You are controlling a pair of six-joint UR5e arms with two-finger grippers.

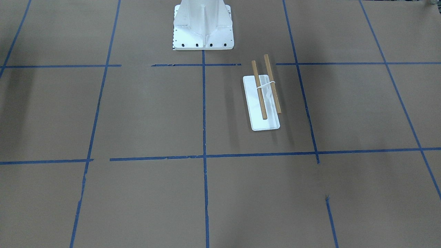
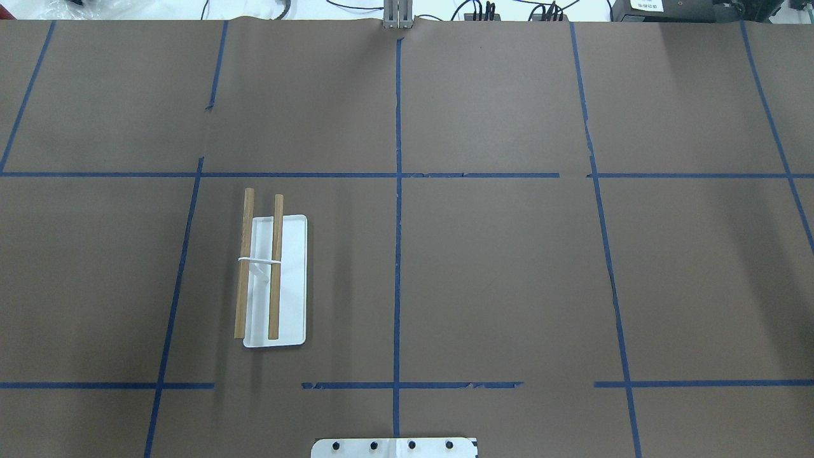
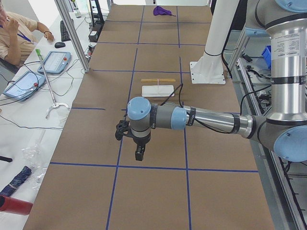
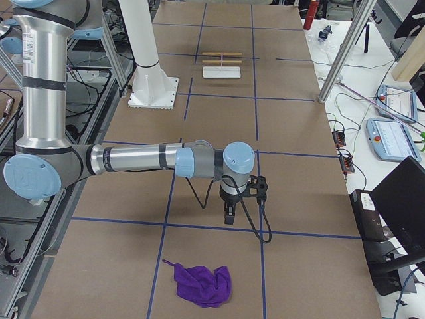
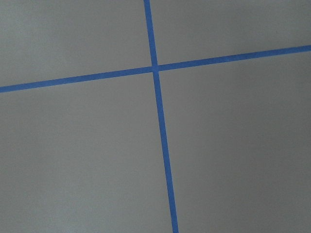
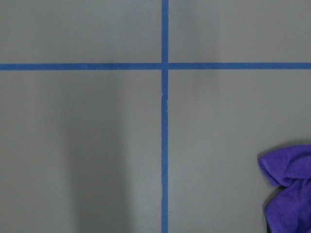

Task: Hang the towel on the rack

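Observation:
The rack (image 2: 289, 280) has a white flat base and two wooden rods; it stands left of the table's middle line in the overhead view and also shows in the front-facing view (image 1: 253, 103). The towel (image 4: 202, 284) is a crumpled purple cloth on the table at the robot's far right end; its edge shows in the right wrist view (image 6: 286, 187). My right gripper (image 4: 229, 216) hangs well above the table, short of the towel. My left gripper (image 3: 139, 153) hangs over the far left end. Only the side views show the grippers, so I cannot tell whether they are open or shut.
The white bolted robot pedestal (image 1: 203, 26) stands at the table's near-robot edge. Blue tape lines grid the brown table cover. An operator (image 3: 14, 33) sits beside tablets at the long side across from the robot. A metal post (image 4: 342, 56) stands at the operators' side.

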